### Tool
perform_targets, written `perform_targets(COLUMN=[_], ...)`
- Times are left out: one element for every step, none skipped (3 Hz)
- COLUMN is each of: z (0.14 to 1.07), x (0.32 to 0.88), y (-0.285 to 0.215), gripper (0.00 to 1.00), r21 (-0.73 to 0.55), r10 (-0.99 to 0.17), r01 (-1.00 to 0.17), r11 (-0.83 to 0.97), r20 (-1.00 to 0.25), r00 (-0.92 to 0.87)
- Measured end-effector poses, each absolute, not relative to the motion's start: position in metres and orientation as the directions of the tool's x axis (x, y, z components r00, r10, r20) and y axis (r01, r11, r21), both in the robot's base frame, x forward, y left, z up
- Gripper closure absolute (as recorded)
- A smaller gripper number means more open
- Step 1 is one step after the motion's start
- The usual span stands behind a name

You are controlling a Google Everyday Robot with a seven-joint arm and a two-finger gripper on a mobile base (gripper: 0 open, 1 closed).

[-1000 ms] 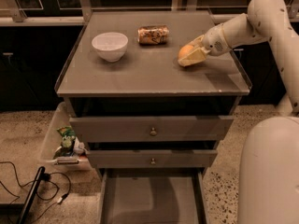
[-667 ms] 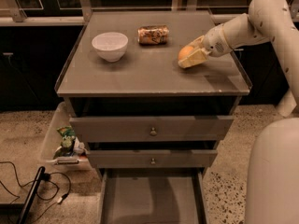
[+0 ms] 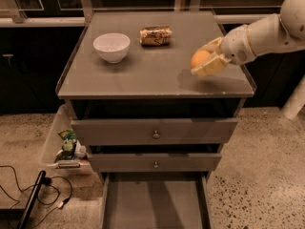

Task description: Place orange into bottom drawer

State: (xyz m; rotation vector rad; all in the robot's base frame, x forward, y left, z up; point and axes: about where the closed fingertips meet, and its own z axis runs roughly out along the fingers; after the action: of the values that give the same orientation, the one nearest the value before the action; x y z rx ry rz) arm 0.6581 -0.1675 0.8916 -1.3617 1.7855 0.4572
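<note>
– Gripper (image 3: 204, 62)?
– Over the right edge of the cabinet top (image 3: 152, 75), pinching the orange (image 3: 198, 57) from both sides, seemingly just clear of the surface.
– Why held like that?
– Round and smooth, so likely to roll if set down; probably gripped for carrying near and low.
– Toward what?
– Bottom drawer (image 3: 152, 202), pulled open at the near foot of the cabinet, ready to receive.
– Anything in the way?
– Bowl (image 3: 112, 46) and can (image 3: 156, 36) farther left, well apart from the gripper.
</note>
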Motion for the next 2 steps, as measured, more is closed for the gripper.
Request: perform_targets(z=[0.891, 0.870], x=[0.591, 0.540], y=[-0.175, -0.179], gripper=[1.00, 1.00], r21=[-0.253, -0.231], r10=[-0.641, -0.644], r01=[-0.901, -0.893], r11=[0.354, 0.385], r20=[-0.767, -0.761], r00=[-0.036, -0.081])
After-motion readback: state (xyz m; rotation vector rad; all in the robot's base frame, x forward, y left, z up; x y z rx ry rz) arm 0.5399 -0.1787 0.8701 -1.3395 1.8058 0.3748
